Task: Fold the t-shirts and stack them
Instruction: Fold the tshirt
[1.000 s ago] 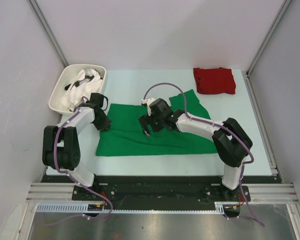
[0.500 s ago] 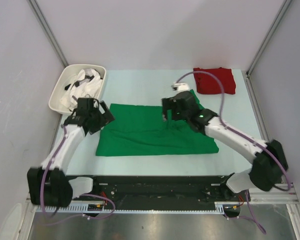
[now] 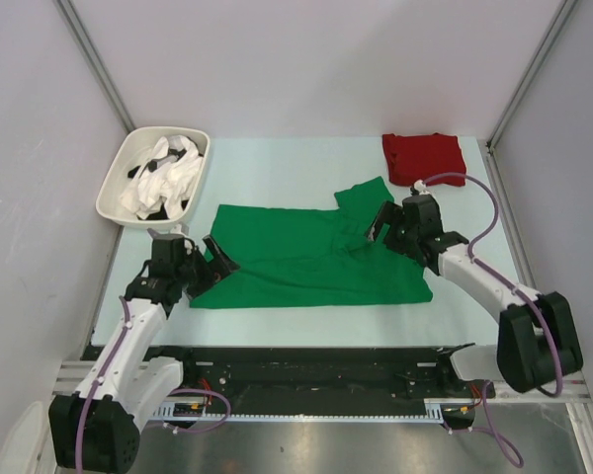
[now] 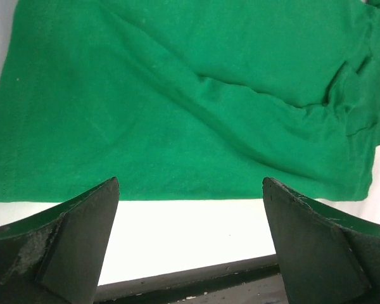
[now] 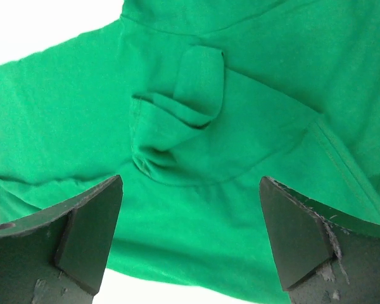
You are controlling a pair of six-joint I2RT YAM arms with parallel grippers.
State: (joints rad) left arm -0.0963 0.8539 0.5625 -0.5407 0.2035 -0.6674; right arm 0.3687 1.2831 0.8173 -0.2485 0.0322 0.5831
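Green t-shirt (image 3: 306, 257) lies spread flat on the pale surface (image 3: 277, 168), folded lengthwise, one sleeve sticking out at its far right corner. Left gripper (image 3: 215, 259) sits at the shirt's left edge, jaws wide open, nothing between them; in its wrist view the cloth lies beyond the fingertips (image 4: 82, 228), bare surface between. Right gripper (image 3: 381, 221) hangs over the shirt's right end by the bunched sleeve, jaws open, cloth below but not pinched. Red t-shirt (image 3: 423, 158) lies folded at the far right corner, apart. White bin (image 3: 114, 193) of cloths far left.
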